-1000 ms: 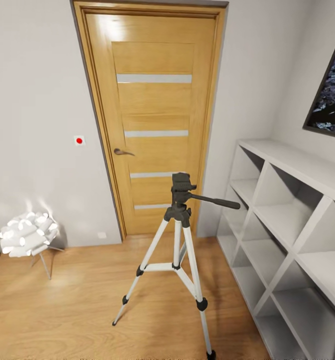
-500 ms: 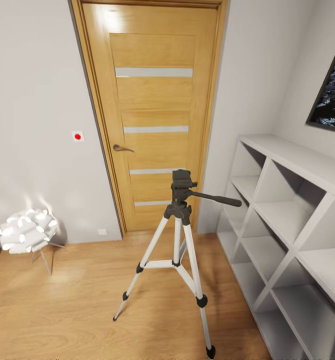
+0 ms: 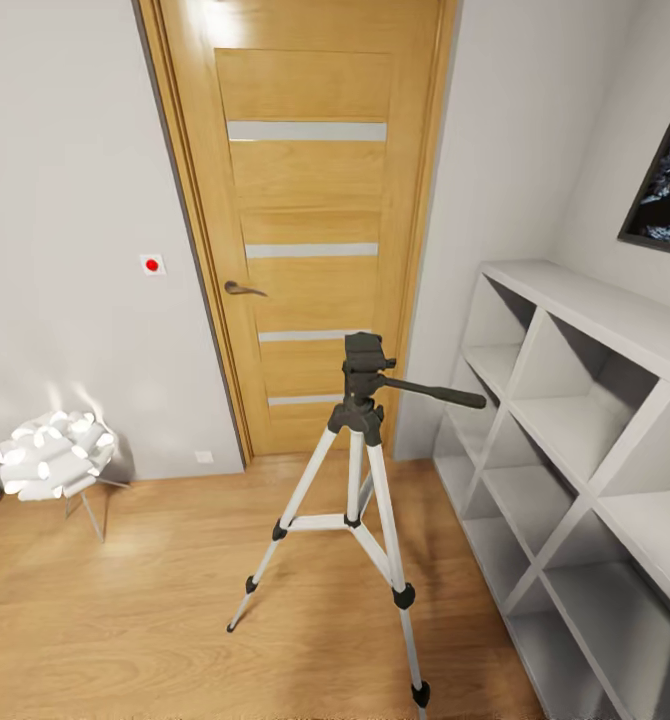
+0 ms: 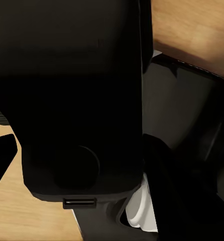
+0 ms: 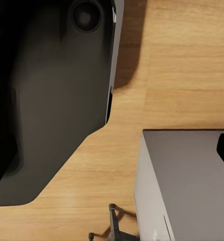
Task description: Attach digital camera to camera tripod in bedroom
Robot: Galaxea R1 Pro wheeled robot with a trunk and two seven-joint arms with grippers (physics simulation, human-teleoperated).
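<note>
Here, one camera tripod [image 3: 359, 470], one door [image 3: 305, 230], one lamp [image 3: 53, 457], jaws' state unclear.

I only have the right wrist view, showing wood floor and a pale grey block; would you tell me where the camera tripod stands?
Observer: In the head view the camera tripod stands upright on the floor, in front of the oak door.
Operator: Is anything mounted on it?
Observer: No, its black head is bare; its pan handle points toward the white cube shelf.
Operator: And on the other side?
Observer: A white ball-shaped lamp stands by the wall, apart from the tripod.
</note>
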